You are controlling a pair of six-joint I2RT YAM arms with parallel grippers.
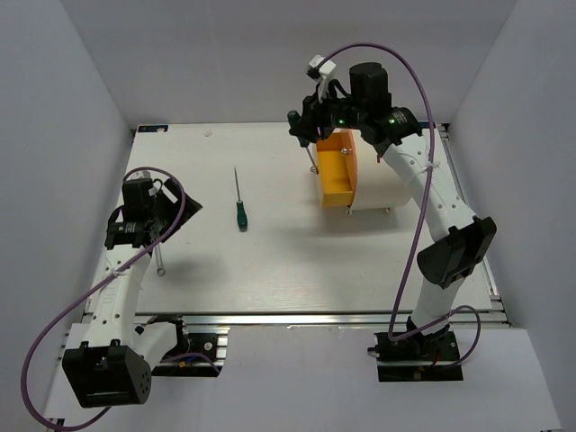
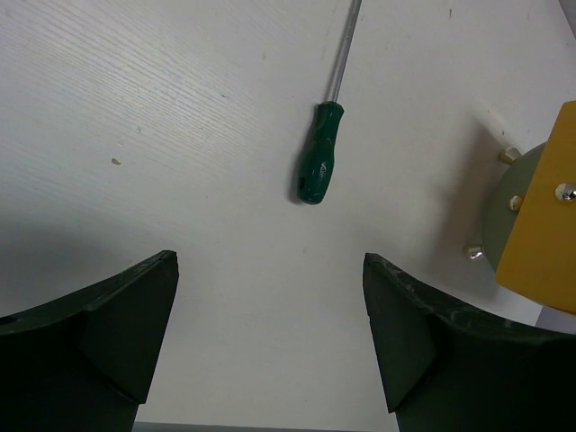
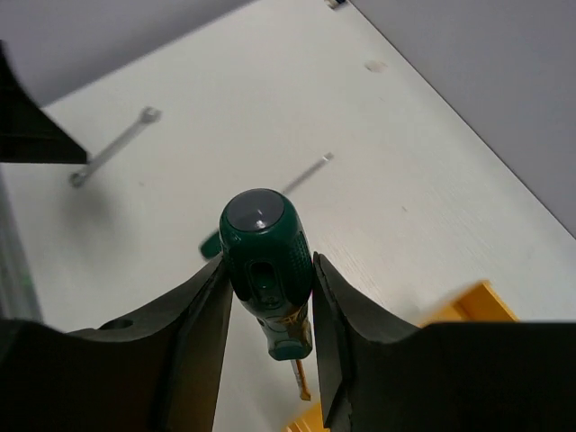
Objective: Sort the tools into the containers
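where right gripper (image 3: pixel 267 274) pinches, screwdriver (image 3: pixel 261 236) sits

The tabletop (image 2: pixel 162 117) looks matt white with a faint wood grain. The screwdriver (image 2: pixel 317 166) has a glossy green plastic handle and a bare metal shaft.

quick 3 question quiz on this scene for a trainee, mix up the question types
1. True or false: the left gripper is shut.
2. The right gripper holds: A) nothing B) green-handled screwdriver C) pliers
3. Fill in: the drawer nearest the held tool is coloured ___.
Key: 1 false; 2 B; 3 orange.
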